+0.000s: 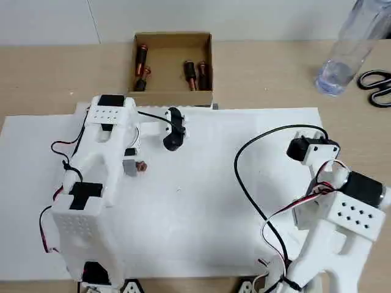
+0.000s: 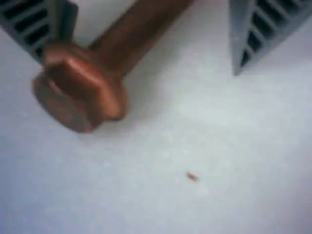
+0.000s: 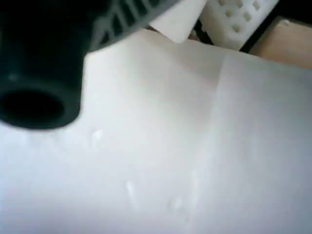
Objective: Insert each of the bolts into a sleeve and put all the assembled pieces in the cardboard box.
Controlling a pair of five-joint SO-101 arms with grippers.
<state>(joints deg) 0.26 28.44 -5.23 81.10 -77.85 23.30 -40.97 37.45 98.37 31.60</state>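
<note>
A copper bolt (image 2: 83, 87) lies on the white paper, its hex head toward the camera; in the high view its head (image 1: 142, 166) pokes out beside the left arm. My left gripper (image 2: 146, 53) is open and straddles the bolt's shank, one grey finger (image 2: 34, 24) touching the head, the other finger (image 2: 263, 29) apart from it. My right gripper (image 3: 73, 53) is shut on a black sleeve (image 3: 34, 102), held just above the paper with its open bore showing. The cardboard box (image 1: 173, 93) at the table's far side holds several assembled pieces (image 1: 190, 74).
A white paper sheet (image 1: 201, 207) covers the wooden table under both arms. A clear plastic bottle (image 1: 342, 55) and black-handled scissors (image 1: 376, 85) sit at the far right. Cables loop from the right arm (image 1: 256, 195) over the paper.
</note>
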